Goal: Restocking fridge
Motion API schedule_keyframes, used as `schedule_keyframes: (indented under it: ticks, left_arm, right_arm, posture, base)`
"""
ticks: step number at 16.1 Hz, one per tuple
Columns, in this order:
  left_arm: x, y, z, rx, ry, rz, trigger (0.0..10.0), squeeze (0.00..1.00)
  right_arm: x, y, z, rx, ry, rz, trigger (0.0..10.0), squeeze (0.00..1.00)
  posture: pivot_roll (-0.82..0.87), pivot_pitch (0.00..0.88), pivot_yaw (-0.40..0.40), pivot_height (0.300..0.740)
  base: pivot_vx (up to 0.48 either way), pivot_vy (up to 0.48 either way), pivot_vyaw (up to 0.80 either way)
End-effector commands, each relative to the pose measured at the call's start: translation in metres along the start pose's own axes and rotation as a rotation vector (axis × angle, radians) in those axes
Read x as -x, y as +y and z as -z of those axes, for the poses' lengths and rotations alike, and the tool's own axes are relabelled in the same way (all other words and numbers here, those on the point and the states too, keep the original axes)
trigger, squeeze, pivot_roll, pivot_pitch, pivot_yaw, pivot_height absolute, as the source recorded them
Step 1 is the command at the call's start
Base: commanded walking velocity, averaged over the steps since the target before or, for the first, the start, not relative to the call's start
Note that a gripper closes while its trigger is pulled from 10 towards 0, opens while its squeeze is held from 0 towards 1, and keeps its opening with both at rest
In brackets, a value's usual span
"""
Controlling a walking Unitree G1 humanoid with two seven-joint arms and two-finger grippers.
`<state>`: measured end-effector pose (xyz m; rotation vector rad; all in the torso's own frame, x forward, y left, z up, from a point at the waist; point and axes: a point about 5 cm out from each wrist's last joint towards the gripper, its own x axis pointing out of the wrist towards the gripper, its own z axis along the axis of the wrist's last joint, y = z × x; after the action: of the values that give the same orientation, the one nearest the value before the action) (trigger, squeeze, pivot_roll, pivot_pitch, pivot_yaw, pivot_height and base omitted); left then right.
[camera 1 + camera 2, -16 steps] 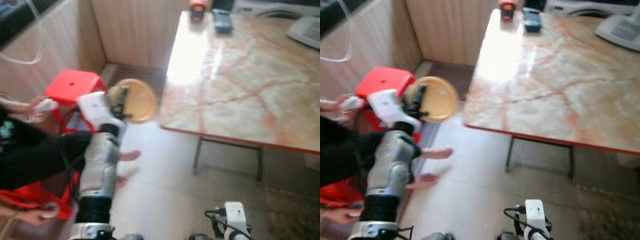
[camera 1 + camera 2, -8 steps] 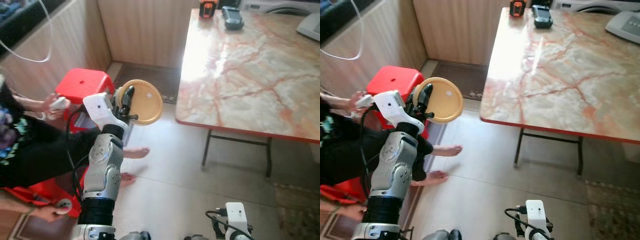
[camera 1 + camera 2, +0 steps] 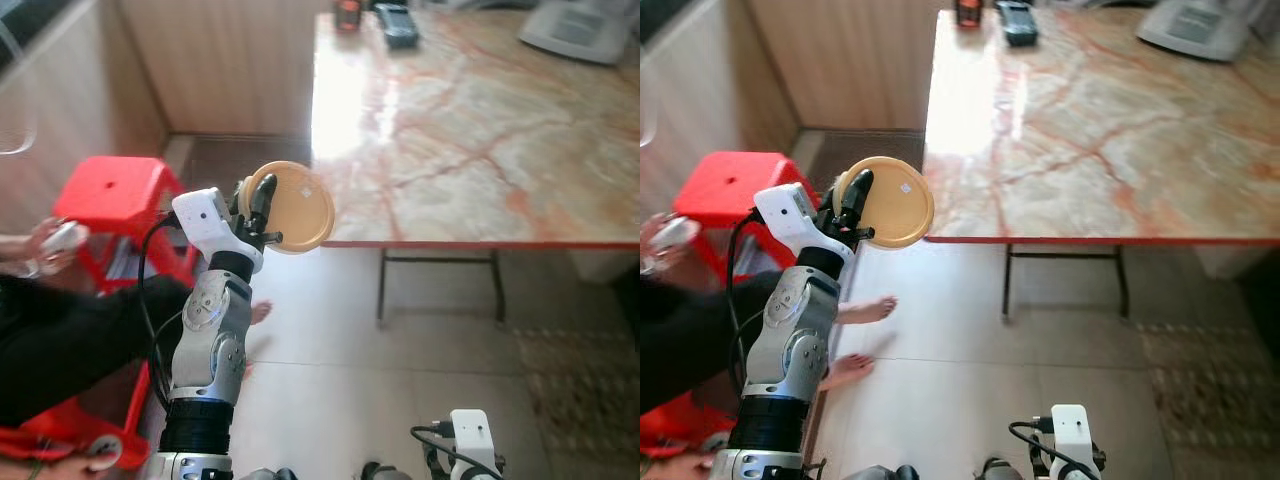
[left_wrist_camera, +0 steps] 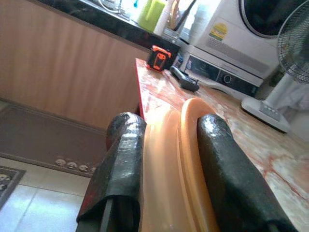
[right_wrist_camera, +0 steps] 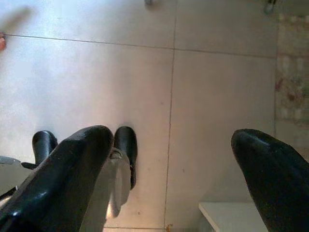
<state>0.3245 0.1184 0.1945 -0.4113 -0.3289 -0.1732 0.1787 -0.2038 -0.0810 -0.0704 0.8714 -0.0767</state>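
My left gripper (image 3: 258,205) is raised in front of me and shut on the rim of a round orange plate (image 3: 298,207). The plate stands on edge, just short of the near left corner of the marble table (image 3: 470,130). In the left wrist view the two black fingers (image 4: 124,159) clamp the orange plate (image 4: 178,164) between them, with the table beyond. My right arm hangs low; its gripper (image 5: 169,159) is open over the tiled floor, with nothing between its fingers.
A person sits at my left by a red stool (image 3: 105,195), bare feet (image 3: 862,312) on the floor near my left arm. A black device (image 3: 398,25) and an orange one (image 3: 347,14) lie at the table's far end. A washing machine (image 4: 251,53) and fan (image 4: 294,48) stand beyond.
The camera has swung, so the table now sits more to the left and nearer. My left gripper still holds the plate, now close to the table's corner.
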Motion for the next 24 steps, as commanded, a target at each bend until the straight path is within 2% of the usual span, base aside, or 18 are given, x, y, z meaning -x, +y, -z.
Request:
schedule_keyframes:
  ticks: [1, 5, 11, 17, 19, 24]
  left_arm:
    - [-0.002, -0.004, -0.006, -0.002, -0.020, 0.022, 10.0, 0.00]
    - [-0.003, -0.004, -0.007, -0.031, -0.016, 0.037, 10.0, 0.00]
    - [-0.003, -0.003, -0.007, -0.023, -0.015, 0.029, 10.0, 0.00]
    - [-0.005, -0.005, -0.008, -0.021, -0.021, 0.036, 10.0, 0.00]
    - [-0.005, -0.006, -0.008, -0.047, -0.018, 0.042, 10.0, 0.00]
    - [-0.006, -0.006, -0.007, -0.022, -0.019, 0.038, 10.0, 0.00]
  right_arm:
    - [0.003, 0.000, 0.011, -0.007, 0.033, -0.004, 10.0, 0.00]
    - [0.008, -0.009, 0.024, -0.009, 0.056, 0.004, 10.0, 0.00]
    - [0.011, -0.015, 0.031, -0.007, 0.072, 0.007, 10.0, 0.00]
    - [0.010, -0.012, 0.028, -0.009, 0.068, 0.001, 10.0, 0.00]
    - [0.010, -0.012, 0.028, -0.009, 0.068, 0.000, 10.0, 0.00]
    - [0.009, -0.013, 0.028, -0.007, 0.068, 0.000, 10.0, 0.00]
  posture:
    - [-0.05, 0.132, 0.037, 0.740]
    - [-0.05, 0.134, 0.034, 0.740]
    - [-0.05, 0.142, 0.031, 0.740]
    - [-0.05, 0.146, 0.032, 0.740]
    - [-0.05, 0.146, 0.032, 0.740]
    - [-0.06, 0.147, 0.030, 0.740]
  base:
    - [0.000, 0.000, -0.77]
    - [0.000, -0.102, -0.78]
    - [0.000, -0.053, -0.78]
    - [0.000, 0.000, -0.77]
    - [0.000, -0.240, -0.77]
    - [0.000, -0.096, -0.77]
